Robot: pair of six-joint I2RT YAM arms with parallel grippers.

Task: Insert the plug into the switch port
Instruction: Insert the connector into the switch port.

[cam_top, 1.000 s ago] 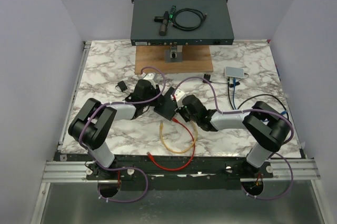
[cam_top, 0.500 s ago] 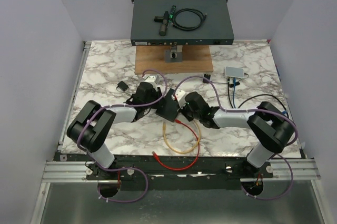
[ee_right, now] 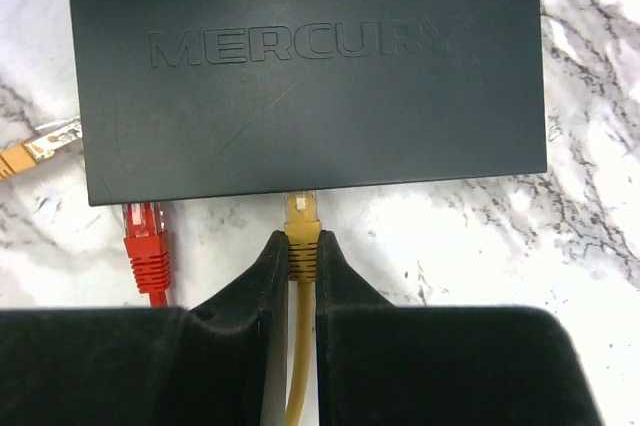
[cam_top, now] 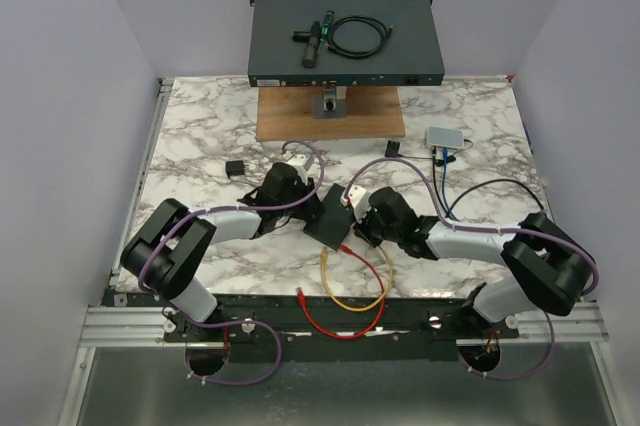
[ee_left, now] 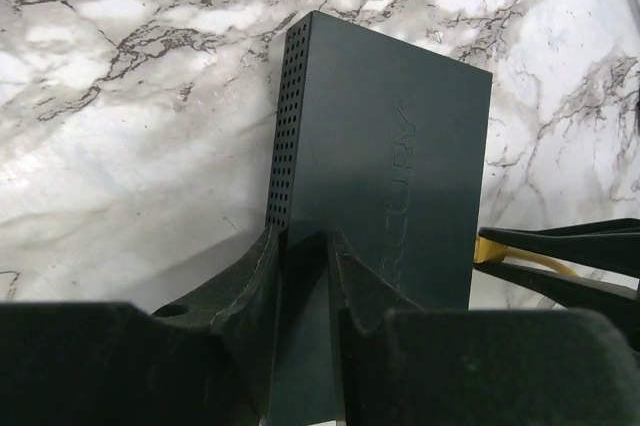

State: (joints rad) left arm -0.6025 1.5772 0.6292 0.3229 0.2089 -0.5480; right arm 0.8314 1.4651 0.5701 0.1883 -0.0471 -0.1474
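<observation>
The right gripper (ee_right: pixel 302 251) is pinched nearly closed on the yellow cable plug (ee_right: pixel 301 226). The plug's tip meets the port face of the flat dark-grey plastic network switch (ee_right: pixel 300 76), beside a red plug (ee_right: pixel 147 236). The left gripper (ee_left: pixel 305 256) clamps the switch's opposite edge, bracing it on the marble table (ee_right: pixel 600 196). Insertion looks under way, and whether the plug is seated I cannot tell. The next move calls for a straight push along the plug's axis.

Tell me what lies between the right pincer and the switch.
Only the yellow plug, clamped in the right pincer, its tip meeting the switch at its edge; the right wrist view shows it. The red plug sits alongside, outside that stretch.
</observation>
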